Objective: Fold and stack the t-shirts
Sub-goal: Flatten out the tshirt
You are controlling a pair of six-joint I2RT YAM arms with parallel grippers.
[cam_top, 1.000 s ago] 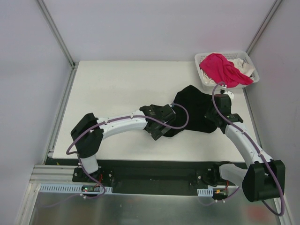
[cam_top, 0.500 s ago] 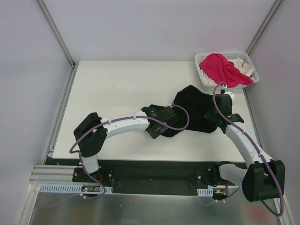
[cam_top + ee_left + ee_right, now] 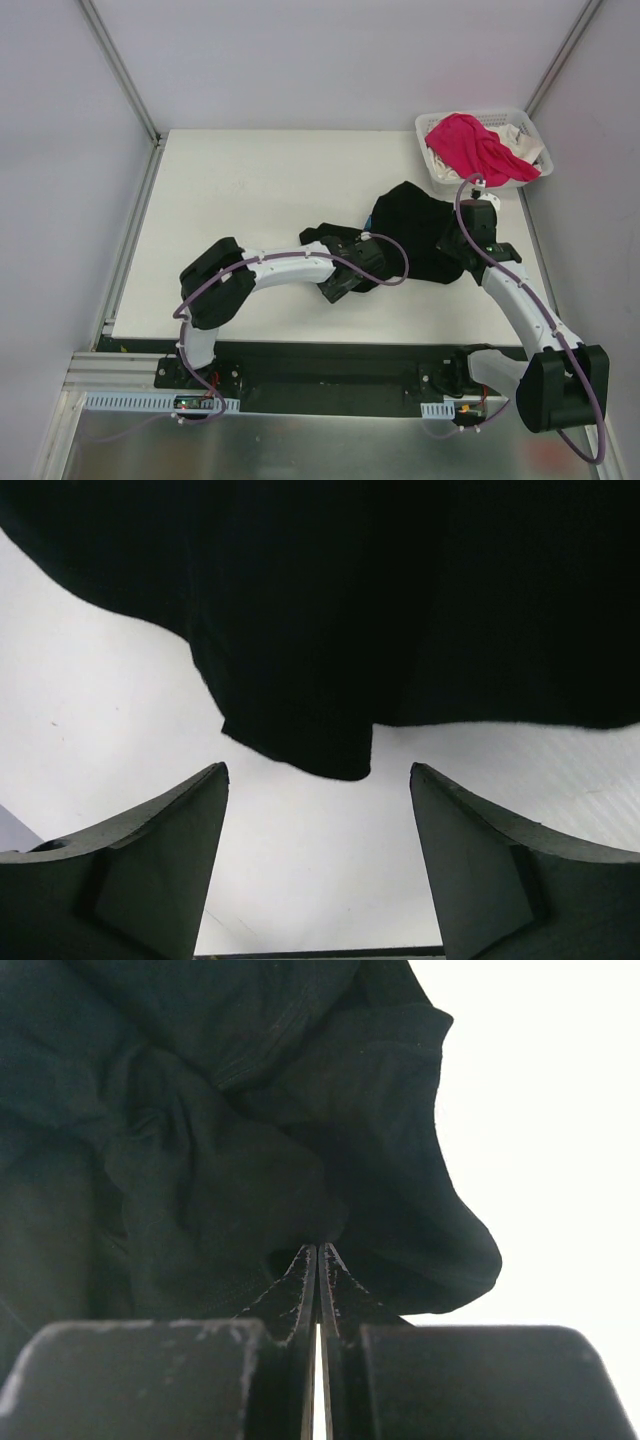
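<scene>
Barely begun: black t-shirt (image 3: 415, 235) seen crumpled centre-right on table (image 3: 250, 180); pink t-shirt (image 3: 475, 145), white t-shirt (image 3: 520, 150) heaped in basket (image 3: 480, 113), upper right; left gripper (image 3: 318, 770) spread wide, empty; right gripper (image 3: 318, 1247) pinched on black cloth. Nothing folded.

A white worktop (image 3: 250, 200) fills the middle of the top view, flat and matte; a white plastic lattice basket (image 3: 445, 180) sits at its far right corner, close to the right wall; pale walls close three sides, with slanting aluminium posts (image 3: 118, 70) at the far corners; a black strip (image 3: 330, 365) runs along the near edge; nearer still lies a brushed metal sheet (image 3: 300, 445).
</scene>
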